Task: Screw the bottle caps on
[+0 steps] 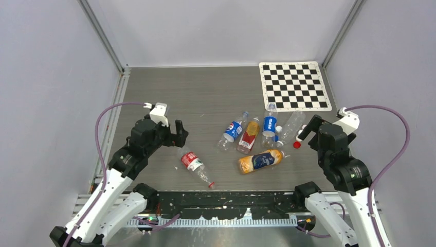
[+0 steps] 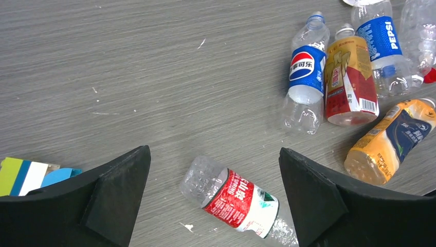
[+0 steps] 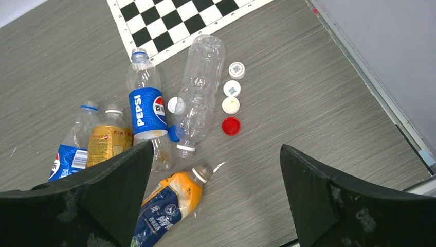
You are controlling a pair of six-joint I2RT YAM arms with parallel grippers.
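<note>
Right wrist shows my right gripper (image 3: 215, 148) spread wide and empty, left gripper (image 2: 214, 150) likewise; bottle caps (image 3: 231, 105) lie beside the clear bottle (image 3: 203, 77), possibly touching.

**Loose caps around the clear bottle**

Three white caps (image 3: 232, 88) and a red cap (image 3: 231, 125) lie flat in a short row just right of the clear bottle (image 3: 201, 82), with the red one nearest its mouth. Another white cap (image 3: 174, 104) and a blue cap (image 3: 175, 134) sit against its left side.
</note>
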